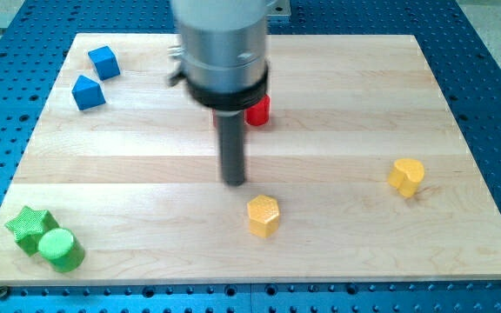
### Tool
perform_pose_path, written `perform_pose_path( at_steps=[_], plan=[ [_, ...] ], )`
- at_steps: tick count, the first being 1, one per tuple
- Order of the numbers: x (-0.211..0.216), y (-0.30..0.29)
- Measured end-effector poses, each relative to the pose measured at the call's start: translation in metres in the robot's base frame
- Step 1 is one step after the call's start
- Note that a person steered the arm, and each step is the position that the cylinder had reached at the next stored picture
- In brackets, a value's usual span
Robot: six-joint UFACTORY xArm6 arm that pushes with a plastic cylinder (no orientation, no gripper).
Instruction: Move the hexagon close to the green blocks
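Looking down, you see my tip (pixel 234 181), a bare rod with no claw, just above the yellow hexagon (pixel 263 215); green star (pixel 30 228) and green cylinder (pixel 60 249) sit touching, far bottom-left.

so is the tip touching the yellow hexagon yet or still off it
Off it. My tip sits just above-left of the yellow hexagon, with bare wood showing between them.

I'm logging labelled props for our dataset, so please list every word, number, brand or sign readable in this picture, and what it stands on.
None: no readable text anywhere.
The pale wooden board, the silver arm housing and the dark rod ending in my tip are unmarked.
The blue, red, yellow and green blocks show plain faces.
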State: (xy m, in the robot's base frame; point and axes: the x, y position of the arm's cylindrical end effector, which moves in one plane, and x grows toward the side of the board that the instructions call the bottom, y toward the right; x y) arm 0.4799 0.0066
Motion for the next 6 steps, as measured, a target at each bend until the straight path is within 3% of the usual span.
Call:
perform_pose_path(
  at_steps=[1,2,3,4,5,6],
  plan=[
    [0.030,0.092],
    [0.090,0.070],
    [0.072,-0.053],
    [0.062,-0.121],
    [0.062,-0.144],
    [0.072,-0.044]
  ],
)
